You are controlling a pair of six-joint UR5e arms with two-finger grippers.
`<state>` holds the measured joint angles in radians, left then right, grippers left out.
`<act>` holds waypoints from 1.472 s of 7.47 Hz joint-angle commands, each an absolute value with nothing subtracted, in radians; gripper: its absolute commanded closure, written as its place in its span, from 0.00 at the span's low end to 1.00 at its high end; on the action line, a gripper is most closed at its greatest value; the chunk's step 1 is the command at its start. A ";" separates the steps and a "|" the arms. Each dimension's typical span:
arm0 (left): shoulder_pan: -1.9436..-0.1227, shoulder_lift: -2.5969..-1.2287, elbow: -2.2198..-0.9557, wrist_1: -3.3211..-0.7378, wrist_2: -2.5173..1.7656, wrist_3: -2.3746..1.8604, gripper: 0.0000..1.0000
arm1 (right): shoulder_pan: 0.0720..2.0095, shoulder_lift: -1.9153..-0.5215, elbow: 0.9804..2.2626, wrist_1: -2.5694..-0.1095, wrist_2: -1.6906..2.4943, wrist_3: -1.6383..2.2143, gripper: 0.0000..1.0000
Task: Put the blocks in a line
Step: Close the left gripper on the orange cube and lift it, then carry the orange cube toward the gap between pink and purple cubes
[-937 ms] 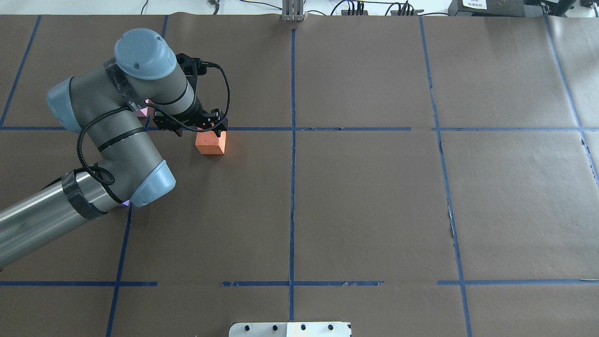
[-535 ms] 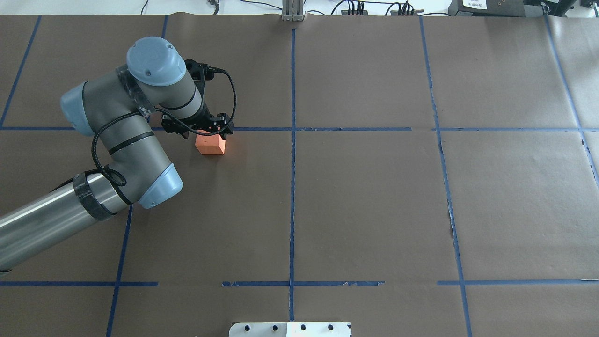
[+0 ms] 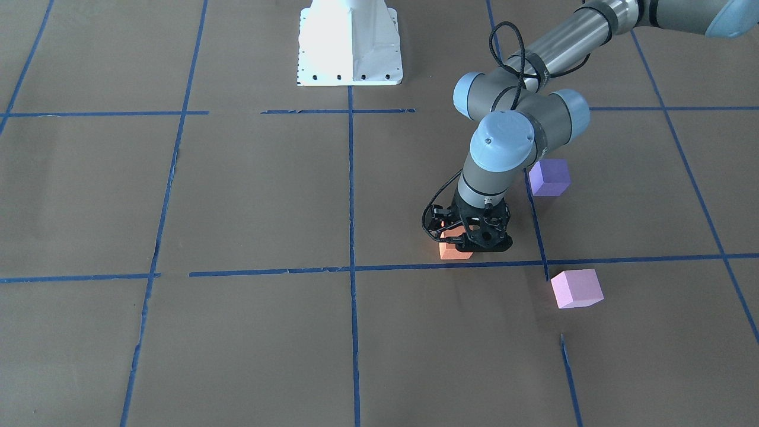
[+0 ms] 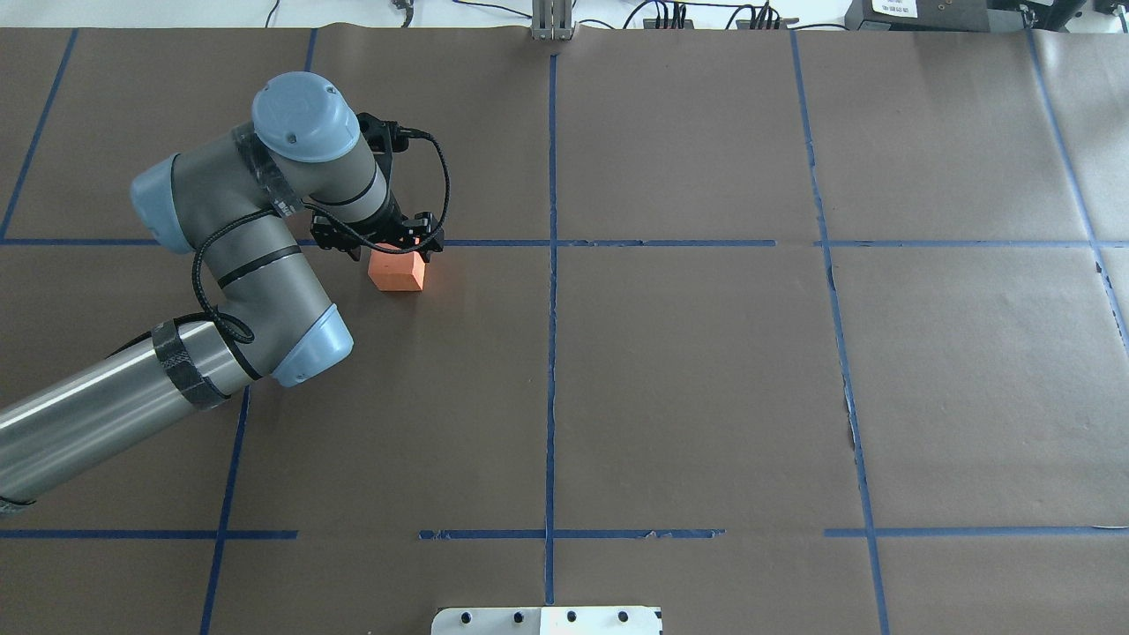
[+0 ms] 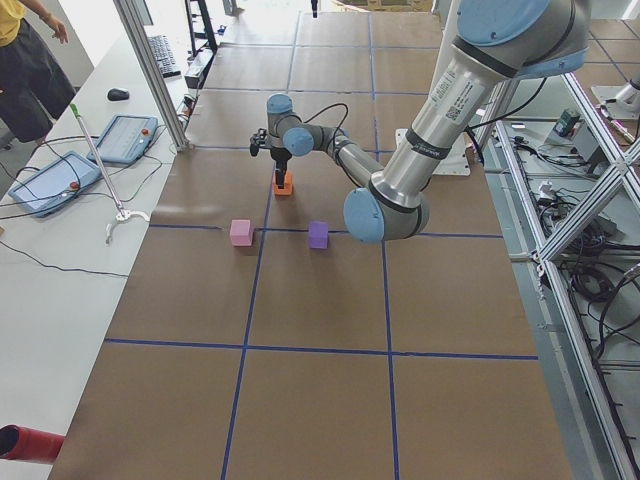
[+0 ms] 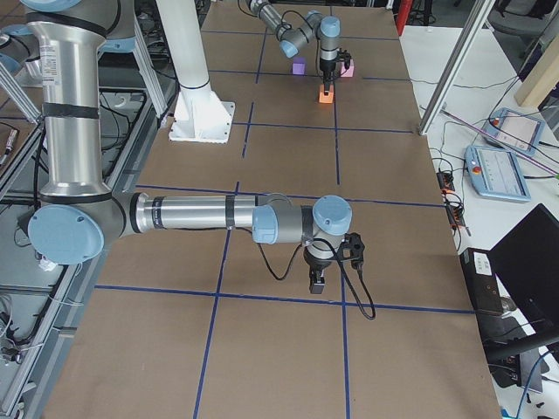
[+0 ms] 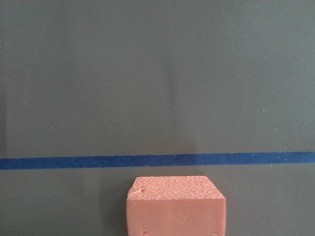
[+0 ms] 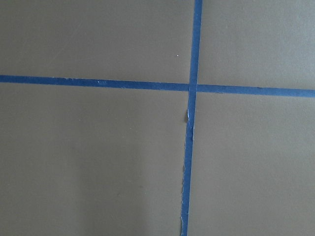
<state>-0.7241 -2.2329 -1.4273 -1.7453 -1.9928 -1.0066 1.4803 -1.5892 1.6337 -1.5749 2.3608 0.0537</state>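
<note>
The orange block [image 4: 397, 273] sits on the brown table just on my side of a blue tape line, and it fills the bottom centre of the left wrist view [image 7: 175, 206]. My left gripper [image 4: 392, 247] hangs right over it, jaws open, one dark finger on each side of the block's top. It covers part of the orange block [image 3: 453, 253] in the front-facing view. The dark purple block [image 3: 549, 177] and the pink block [image 3: 576, 288] lie apart from it, hidden under the arm in the overhead view. My right gripper [image 6: 318, 281] hovers over bare table far off, and I cannot tell its state.
Blue tape lines [image 4: 552, 265] divide the brown paper into squares. The white robot base plate [image 3: 350, 44] stands at the robot's table edge. A side bench with tablets [image 5: 60, 180] runs along the operators' side.
My left gripper has come down over the orange block. The orange block has not moved.
</note>
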 commanded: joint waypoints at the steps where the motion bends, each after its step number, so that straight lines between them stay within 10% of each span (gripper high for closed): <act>1: -0.713 -2.235 -1.376 -1.802 -1.993 -1.009 0.03 | 1.480 -1.589 1.634 -1.574 2.361 0.054 0.00; 4: -0.704 -2.232 -1.374 -1.812 -1.994 -1.009 0.18 | 1.480 -1.589 1.634 -1.574 2.361 0.054 0.00; 7: -0.704 -2.232 -1.376 -1.813 -1.993 -1.009 0.72 | 1.480 -1.589 1.634 -1.574 2.361 0.054 0.00; 11: -0.823 -2.208 -1.616 -1.676 -2.026 -1.008 0.76 | 1.480 -1.589 1.634 -1.575 2.361 0.054 0.00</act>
